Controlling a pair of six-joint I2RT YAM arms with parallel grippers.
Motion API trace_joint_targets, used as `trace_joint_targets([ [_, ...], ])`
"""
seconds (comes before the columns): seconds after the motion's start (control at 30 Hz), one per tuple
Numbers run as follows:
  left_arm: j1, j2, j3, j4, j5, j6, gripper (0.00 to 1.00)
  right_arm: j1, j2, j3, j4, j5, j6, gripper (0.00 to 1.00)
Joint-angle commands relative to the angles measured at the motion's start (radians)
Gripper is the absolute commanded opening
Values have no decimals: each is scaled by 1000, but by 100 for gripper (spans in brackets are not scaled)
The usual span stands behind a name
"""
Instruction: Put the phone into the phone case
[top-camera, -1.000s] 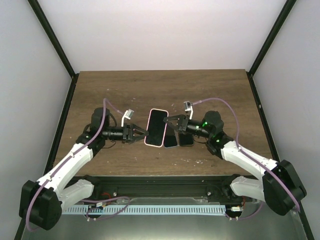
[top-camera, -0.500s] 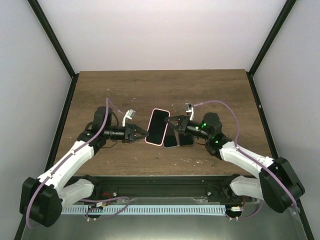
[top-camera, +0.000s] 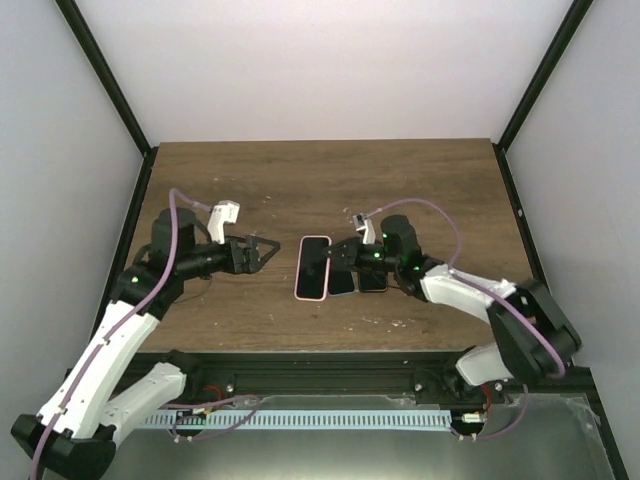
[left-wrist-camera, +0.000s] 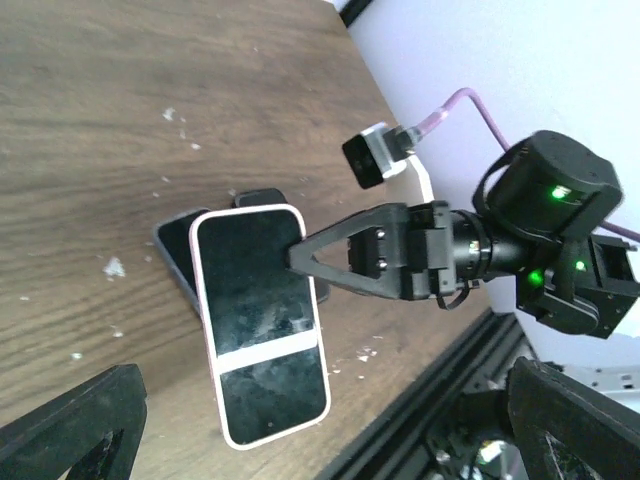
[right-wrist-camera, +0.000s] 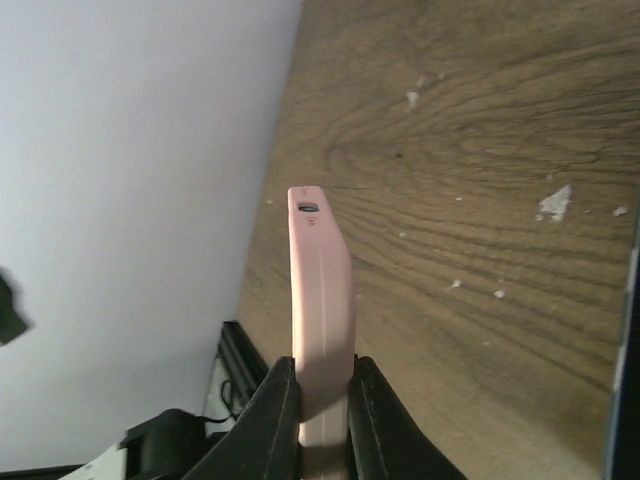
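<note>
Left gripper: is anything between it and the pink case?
Nothing visible. Only bare table lies between the open left gripper and the case; the right gripper clamps the case's opposite edge.

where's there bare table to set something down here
The far half of the table is bare wood, edge to edge. The near middle is crowded: pink case clamped in the right gripper, dark phones beside it, open left gripper just left.
</note>
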Motion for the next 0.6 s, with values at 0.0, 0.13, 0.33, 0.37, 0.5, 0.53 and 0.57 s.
trace_joint_targets([
  [0.0, -1, -58, 38, -95, -154, 92, 100, 12, 146, 116, 3, -39, -96, 1],
  [0.13, -1, -93, 9, -104, -192, 113, 100, 39, 318, 241, -14, -73, -144, 1],
  [0.33, -1, -121, -43, -76, -194, 112, 100, 71, 492, 391, -49, -87, -177, 1],
  [0.37, 0, -121, -47, -73, -195, 111, 100, 72, 508, 406, -55, -84, -182, 1],
  [0.5, -1, -119, -56, -65, -184, 110, 100, 73, 564, 449, -107, -50, -220, 4],
  [0.53, -1, -119, -58, -64, -183, 111, 100, 71, 576, 452, -110, -45, -225, 4],
  [0.57, 0, -118, -58, -65, -182, 113, 100, 70, 589, 455, -110, -48, -228, 4],
])
